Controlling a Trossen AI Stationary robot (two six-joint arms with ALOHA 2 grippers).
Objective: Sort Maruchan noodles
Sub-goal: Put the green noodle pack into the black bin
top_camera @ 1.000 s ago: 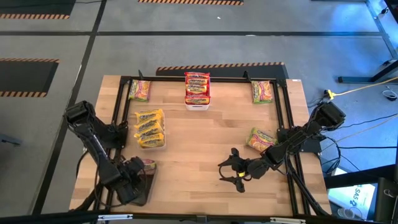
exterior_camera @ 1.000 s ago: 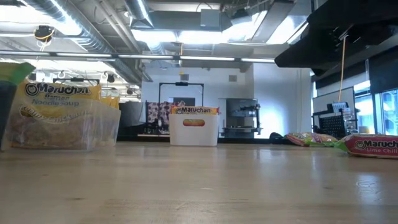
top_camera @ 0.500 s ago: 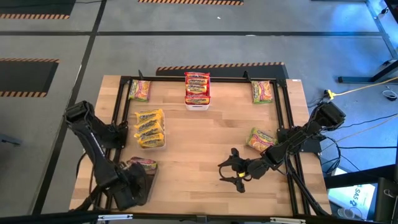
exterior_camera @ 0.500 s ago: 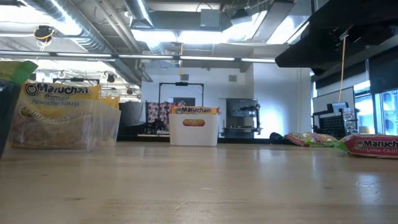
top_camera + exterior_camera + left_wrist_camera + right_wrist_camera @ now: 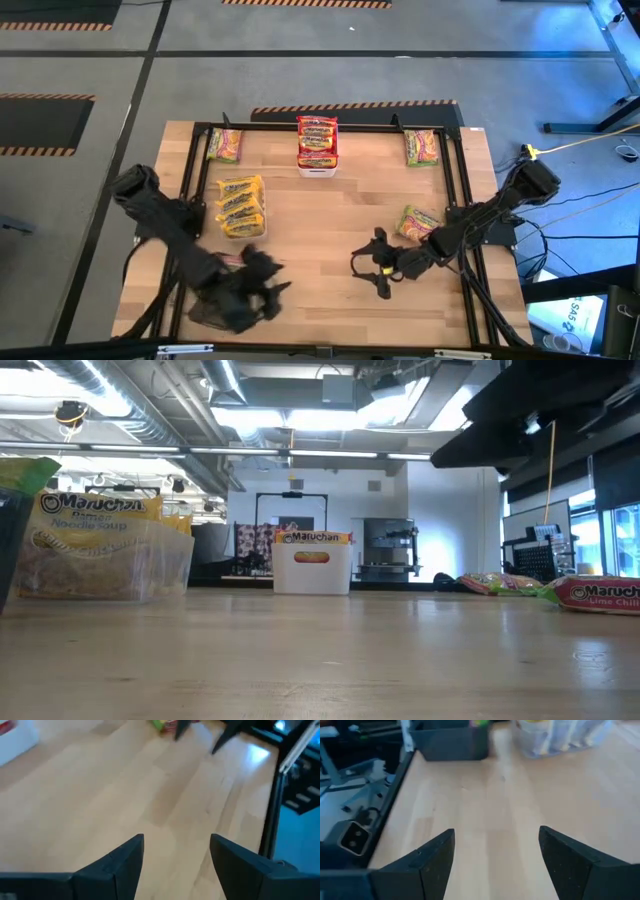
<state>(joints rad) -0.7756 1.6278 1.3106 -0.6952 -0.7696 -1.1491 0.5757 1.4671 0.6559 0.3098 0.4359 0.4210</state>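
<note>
From up top I've got the left gripper (image 5: pixel 268 290) low-left of centre over bare table (image 5: pixel 320 220), fingers apart w/ nothing between them; left wrist cam confirms, just wood in the gap. Right gripper (image 5: pixel 378 272) sits lower-centre-right, also spread wide and empty, right wrist cam shows bare wood between its fingers (image 5: pixel 432 862). Noodles are scattered: red-band stack in the white bin (image 5: pixel 317 168) at top centre, yellow packets in the clear bin (image 5: pixel 243 232) left of centre, one loose green/pink packet (image 5: pixel 226 145) upper left, another (image 5: pixel 421 147) upper right, a third (image 5: pixel 419 223) right of centre just beside the right arm's forearm, and one more partly hidden by the left arm near the dark tray (image 5: pixel 212 305) at lower left, can't tell exactly how it lies. My read on handling: packets look light, crinkly, film prob slippery, brick inside brittle so hard squeezing would crack it. They lie flat, so I'd come down across the short width mid-packet, or pinch an end seam if the jaws can't span it. Nearest pick for the right arm is the loose one right of centre; approx a short pull back toward it.
</note>
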